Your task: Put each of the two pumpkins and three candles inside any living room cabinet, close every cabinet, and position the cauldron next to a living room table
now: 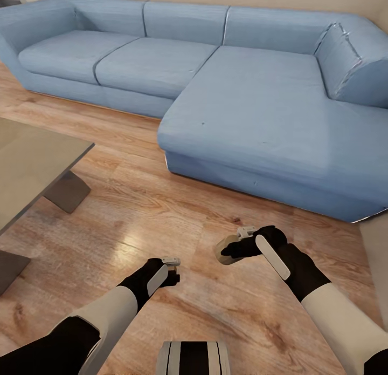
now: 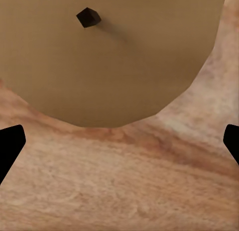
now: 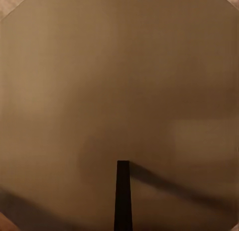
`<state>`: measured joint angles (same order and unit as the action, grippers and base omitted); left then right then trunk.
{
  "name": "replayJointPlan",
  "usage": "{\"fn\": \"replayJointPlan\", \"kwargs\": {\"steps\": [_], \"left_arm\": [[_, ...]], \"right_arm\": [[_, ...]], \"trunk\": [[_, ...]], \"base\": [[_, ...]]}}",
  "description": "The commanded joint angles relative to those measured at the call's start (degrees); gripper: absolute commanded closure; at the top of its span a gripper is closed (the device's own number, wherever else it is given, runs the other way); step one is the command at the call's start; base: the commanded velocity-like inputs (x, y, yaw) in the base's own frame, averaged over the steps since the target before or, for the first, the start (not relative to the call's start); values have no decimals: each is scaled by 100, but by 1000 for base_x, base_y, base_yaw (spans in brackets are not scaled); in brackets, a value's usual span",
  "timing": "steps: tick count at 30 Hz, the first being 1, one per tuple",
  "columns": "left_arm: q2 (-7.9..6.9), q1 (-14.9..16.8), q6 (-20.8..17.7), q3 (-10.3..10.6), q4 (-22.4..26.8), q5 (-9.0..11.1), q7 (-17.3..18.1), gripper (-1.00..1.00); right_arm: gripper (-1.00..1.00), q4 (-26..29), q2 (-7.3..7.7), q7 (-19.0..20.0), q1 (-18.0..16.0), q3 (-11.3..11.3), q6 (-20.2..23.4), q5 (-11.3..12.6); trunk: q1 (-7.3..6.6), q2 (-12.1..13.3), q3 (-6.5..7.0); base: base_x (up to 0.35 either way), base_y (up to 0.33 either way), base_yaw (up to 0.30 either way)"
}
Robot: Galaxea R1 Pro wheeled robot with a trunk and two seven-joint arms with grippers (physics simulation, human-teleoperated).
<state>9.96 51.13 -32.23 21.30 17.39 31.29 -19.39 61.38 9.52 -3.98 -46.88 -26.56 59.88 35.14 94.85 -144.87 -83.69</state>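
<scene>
Right gripper [image 1: 233, 252]: jaws closed on a tan candle [image 1: 225, 254], held low above the wood floor [image 1: 161, 213]. In the right wrist view the candle's flat top [image 3: 119, 91] sits pressed up against the lens, its dark wick [image 3: 122, 196] standing out of it. How deep the fingers bite is hidden.

Left gripper [image 1: 171, 268]: jaws spread wide, dark fingertips [image 2: 10, 146] at the two edges of the left wrist view, nothing between them. Beyond the tips that view shows a tan candle top with a small wick; whether this is the candle in the other gripper or a second one cannot be told.

Table [image 1: 32, 164]: glossy grey-beige corner on a block leg, to the robot's left, near the left arm.

Sofa [image 1: 242, 94]: blue sectional, ahead and to the right, apart from both grippers.

Cabinet, pumpkins, cauldron: not among the items seen here.

Hazards, judged:
- Candle is short and smooth; a shallow or off-centre grip may let it slip during travel, and it would roll on the floor, perhaps under the sofa.
- Turning the base with both arms extended low risks clipping the table corner or the sofa edge.
- The open left gripper, close by, may knock the held candle if the arms converge.
</scene>
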Motion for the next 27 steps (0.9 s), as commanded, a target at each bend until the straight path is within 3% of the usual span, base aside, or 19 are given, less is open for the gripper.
{"fn": "replayJointPlan", "kwargs": {"steps": [1, 8, 16, 27], "left_arm": [[-3, 2, -16, 41, 10, 61, -48, -100], [-3, 2, -12, 41, 10, 61, -48, -100], [-3, 2, -16, 42, 10, 61, -48, -100], [-3, 2, -19, 41, 10, 69, -48, -100]], "right_arm": [[100, 6, 6, -41, -5, -16, 12, 45], [100, 6, 6, -41, -5, -16, 12, 45], [100, 6, 6, -41, -6, -16, 12, 45], [100, 6, 6, -41, -6, -16, 12, 45]], "trunk": [[-1, -2, -4], [-1, -2, -4], [20, -12, -181], [20, -12, -181]], "base": [[0, 0, 0], [0, 0, 0], [0, 0, 0], [0, 0, 0]]}}
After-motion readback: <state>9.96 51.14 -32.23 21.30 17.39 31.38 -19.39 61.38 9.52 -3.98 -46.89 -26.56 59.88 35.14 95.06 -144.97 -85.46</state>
